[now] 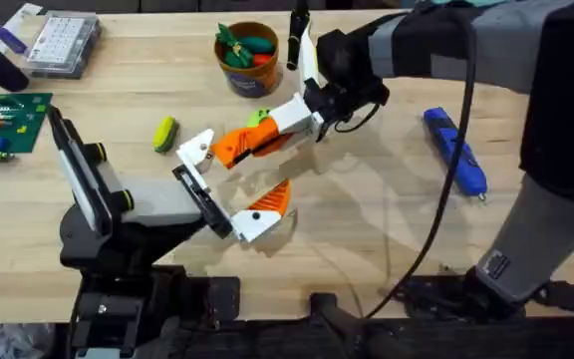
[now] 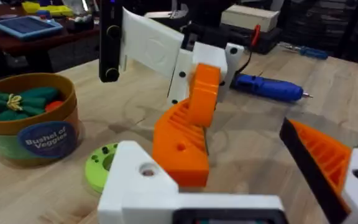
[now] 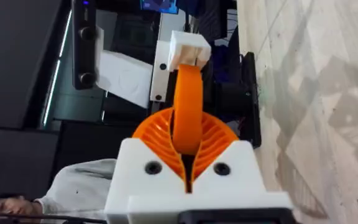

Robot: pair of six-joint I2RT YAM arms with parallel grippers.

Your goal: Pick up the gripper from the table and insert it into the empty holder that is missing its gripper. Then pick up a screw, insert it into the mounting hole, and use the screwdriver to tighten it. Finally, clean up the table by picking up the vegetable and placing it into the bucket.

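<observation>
Light-wood table [image 1: 367,209], ribbed orange gripper [image 1: 237,147], apparently pinched

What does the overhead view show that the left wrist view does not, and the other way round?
Overhead, not left wrist: the clear parts box and the green circuit board at the far left. Left wrist, not overhead: the readable label on the bucket. Both: the bucket, the screwdriver, the green vegetable, and the gripper held in the right fingers.

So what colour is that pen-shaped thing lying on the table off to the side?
Bright blue. The screwdriver shows best in the left wrist view.
</observation>
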